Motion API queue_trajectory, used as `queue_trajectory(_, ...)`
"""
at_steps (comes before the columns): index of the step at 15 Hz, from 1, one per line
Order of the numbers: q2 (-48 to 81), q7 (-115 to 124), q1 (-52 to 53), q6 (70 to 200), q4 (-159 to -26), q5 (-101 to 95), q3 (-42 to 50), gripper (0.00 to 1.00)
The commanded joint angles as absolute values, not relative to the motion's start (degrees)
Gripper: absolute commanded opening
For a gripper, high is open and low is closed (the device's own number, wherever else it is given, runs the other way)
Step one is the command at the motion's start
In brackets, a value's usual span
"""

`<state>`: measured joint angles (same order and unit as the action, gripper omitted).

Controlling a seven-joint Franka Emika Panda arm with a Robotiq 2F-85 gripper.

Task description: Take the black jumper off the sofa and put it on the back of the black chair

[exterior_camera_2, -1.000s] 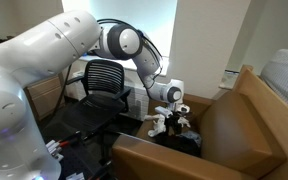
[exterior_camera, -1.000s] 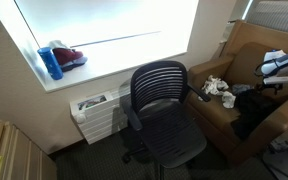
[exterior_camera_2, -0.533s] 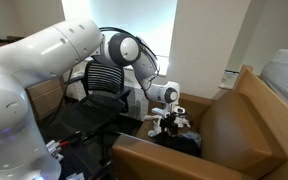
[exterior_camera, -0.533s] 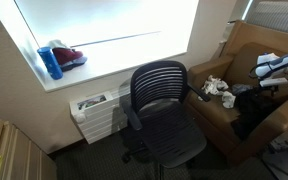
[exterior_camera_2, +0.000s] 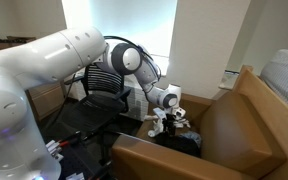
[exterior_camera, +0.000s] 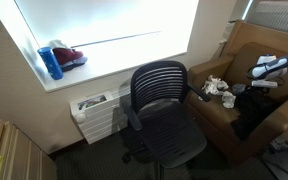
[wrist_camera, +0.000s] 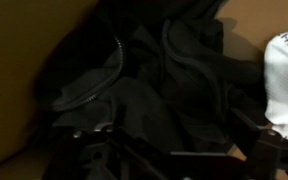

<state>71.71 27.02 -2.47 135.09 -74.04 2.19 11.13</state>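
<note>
The black jumper [exterior_camera: 250, 106] lies crumpled on the seat of the brown sofa [exterior_camera: 246, 48]; it also shows in an exterior view [exterior_camera_2: 181, 139] and fills the wrist view [wrist_camera: 154, 80]. The black mesh-back chair [exterior_camera: 160, 92] stands in front of the sofa, near the window, and shows in both exterior views [exterior_camera_2: 104, 80]. My gripper [exterior_camera_2: 169, 123] hangs just above the jumper, pointing down at it. In the wrist view its dark fingers [wrist_camera: 179, 152] are spread apart at the bottom edge, over the folds, with nothing between them.
A crumpled white cloth [exterior_camera: 218, 88] lies on the sofa beside the jumper and shows in the wrist view [wrist_camera: 285, 70]. The sofa's arm and back [exterior_camera_2: 234, 125] enclose the seat. A blue bottle [exterior_camera: 50, 62] and a red item stand on the windowsill. A radiator [exterior_camera: 96, 112] sits under the window.
The arm has shifted a little along the sofa toward the chair and sunk closer to the jumper. The jumper has not moved.
</note>
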Motion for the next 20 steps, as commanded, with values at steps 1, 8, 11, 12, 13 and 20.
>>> queue_trajectory(1, 78.0, 32.8, -1.8, 138.6, -66.7, 4.6, 11.9, 1.0)
queue_trajectory(8, 79.3, 37.4, -1.2, 139.1, -65.6, 3.4, 12.5, 1.0)
queue_trajectory(11, 79.1, 40.1, -1.1, 136.2, -65.7, 3.4, 13.7, 0.74)
queue_trajectory(12, 78.9, 40.6, -1.2, 135.1, -65.8, 3.4, 13.9, 0.66)
queue_trajectory(13, 78.7, 41.0, -1.2, 133.4, -65.8, 3.4, 14.1, 0.6)
queue_trajectory(20, 79.8, 42.0, -2.0, 122.0, -61.5, 2.5, 14.5, 0.11)
